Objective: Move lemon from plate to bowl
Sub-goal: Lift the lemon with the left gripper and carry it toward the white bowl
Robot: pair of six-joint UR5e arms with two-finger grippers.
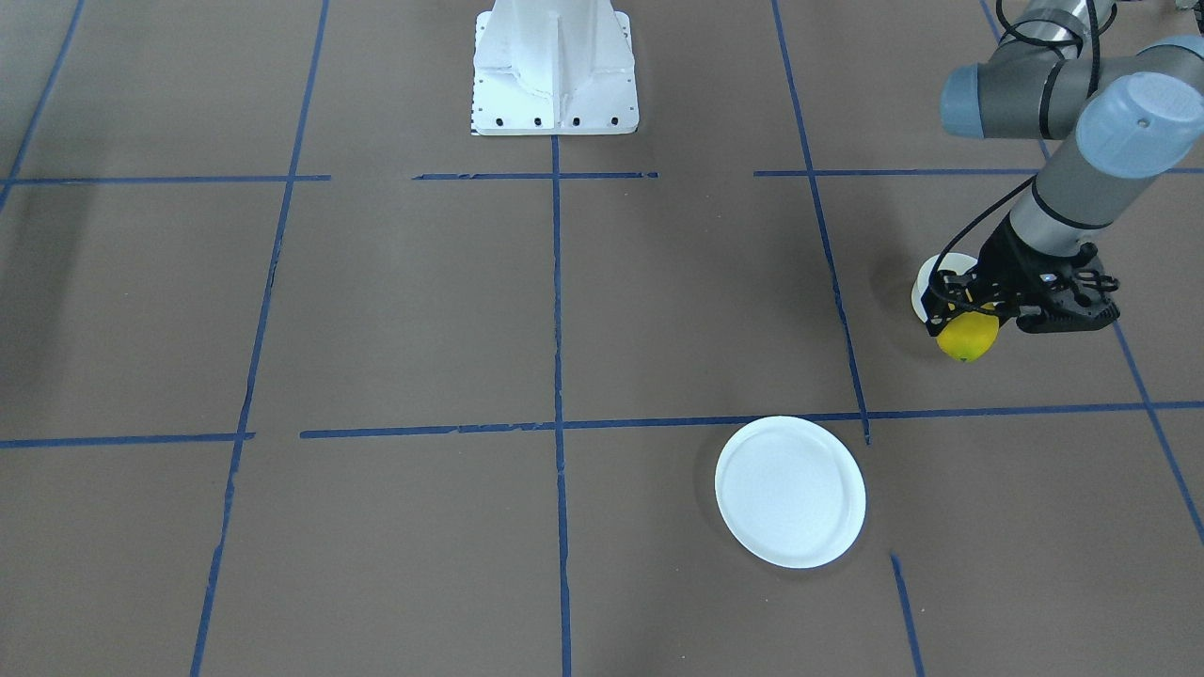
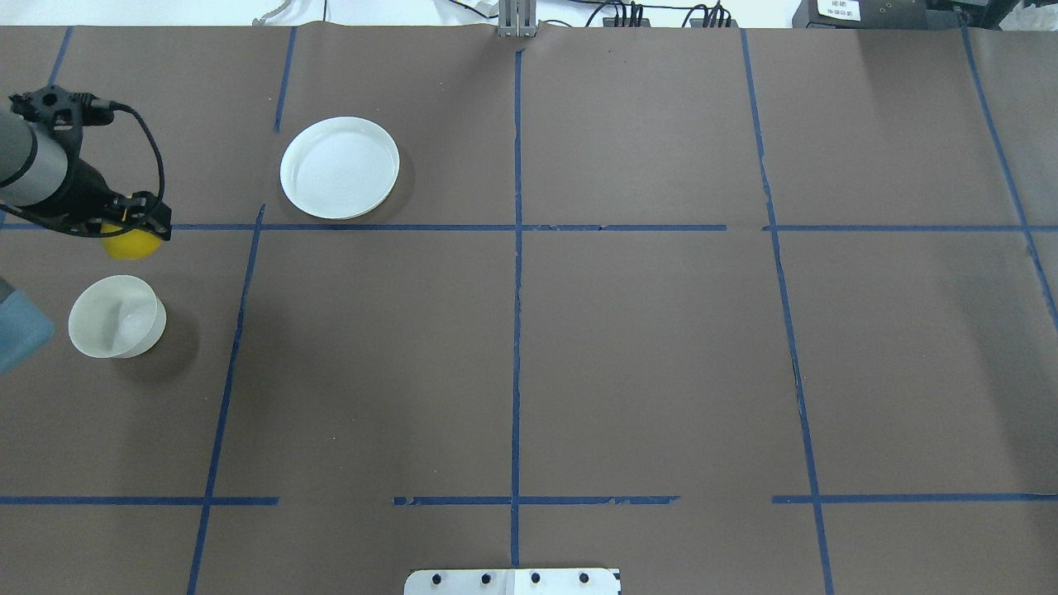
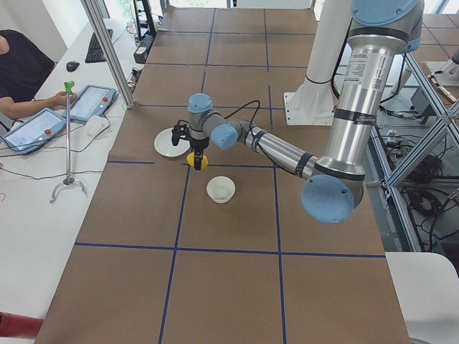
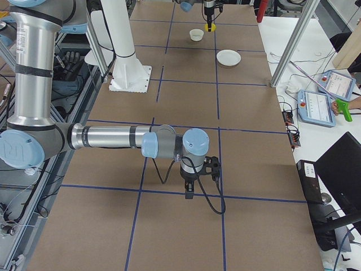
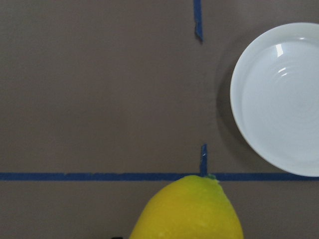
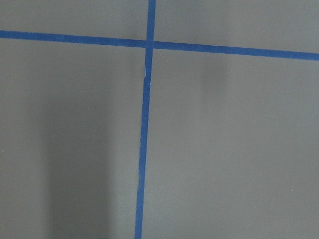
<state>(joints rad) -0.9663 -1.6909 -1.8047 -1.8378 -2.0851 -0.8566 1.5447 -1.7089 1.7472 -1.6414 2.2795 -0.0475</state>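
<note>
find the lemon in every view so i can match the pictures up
Front-facing: lemon far right, mid-height, in the left end effector.
Overhead: lemon far left, just above the bowl in the picture.
Exterior left: lemon centre-left.
Exterior right: lemon top centre.
Left wrist: lemon bottom centre.
Right wrist: not in it.
Shared landmark: the plate, empty, in all views showing the lemon.
</note>
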